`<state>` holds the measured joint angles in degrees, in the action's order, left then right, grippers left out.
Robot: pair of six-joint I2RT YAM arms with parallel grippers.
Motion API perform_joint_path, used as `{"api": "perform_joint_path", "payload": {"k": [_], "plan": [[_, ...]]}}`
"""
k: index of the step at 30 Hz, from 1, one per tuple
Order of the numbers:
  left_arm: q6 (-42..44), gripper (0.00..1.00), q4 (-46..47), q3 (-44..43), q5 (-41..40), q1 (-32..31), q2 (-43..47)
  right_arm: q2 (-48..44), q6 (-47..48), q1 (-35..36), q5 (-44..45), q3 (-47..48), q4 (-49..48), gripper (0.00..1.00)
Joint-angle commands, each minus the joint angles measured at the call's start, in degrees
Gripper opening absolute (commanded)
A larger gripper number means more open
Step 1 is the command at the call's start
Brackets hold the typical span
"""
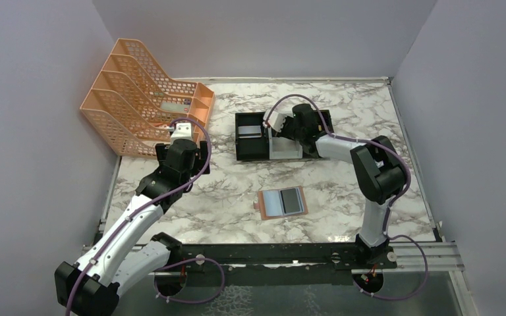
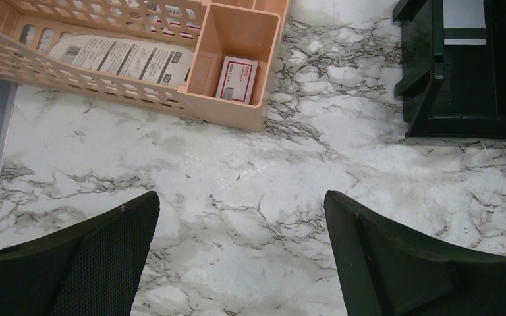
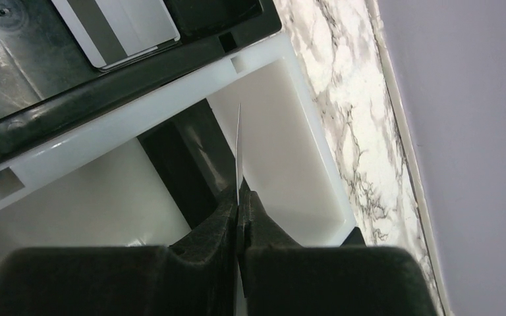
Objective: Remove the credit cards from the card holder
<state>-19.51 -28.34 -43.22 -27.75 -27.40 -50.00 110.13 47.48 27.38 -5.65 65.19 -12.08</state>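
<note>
- The right gripper pinches a thin, pale plastic credit card edge-on, with only its lower edge between the closed pads. That narrow bite could let the card pivot or slip before it is placed.
- The card hangs over the white plastic box tray, close to the wall shared with the black plastic box tray. If it is let go while tilted, it could catch that wall, stand on edge or bounce out.
- A silver card with a dark stripe already lies in the black tray. A drop there could land on it and slide.
- The small tan leather bifold card holder lies open on the white marble-patterned table, well apart from both arms. A dark grey card shows in its right half.
- The left gripper hovers with its fingers wide and empty near the orange mesh file rack. With nothing pinning the holder, pulling that card could drag it along.
</note>
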Motion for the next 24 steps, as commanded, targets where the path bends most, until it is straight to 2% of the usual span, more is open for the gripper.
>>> {"api": "perform_joint_path", "payload": {"k": [1, 8, 16, 24], "plan": [[0.9, 0.99, -0.3, 0.1, -2.1, 0.4, 0.0, 3.0, 2.0, 0.0, 1.3, 2.6, -0.4, 0.01], [1.1, 0.99, -0.3, 0.0, -1.8, 0.5, -0.5, 4.3, 1.9, -0.1, -0.2, 3.9, 1.5, 0.02], [1.6, 0.99, -0.4, -0.1, -0.7, 0.5, -0.9, 5.1, 3.0, -0.1, -3.6, 4.9, 6.9, 0.2], [1.7, 0.99, -0.4, -0.2, -0.3, 0.7, -1.3, 5.2, 4.0, 0.0, -5.0, 4.6, 8.6, 0.22]]}}
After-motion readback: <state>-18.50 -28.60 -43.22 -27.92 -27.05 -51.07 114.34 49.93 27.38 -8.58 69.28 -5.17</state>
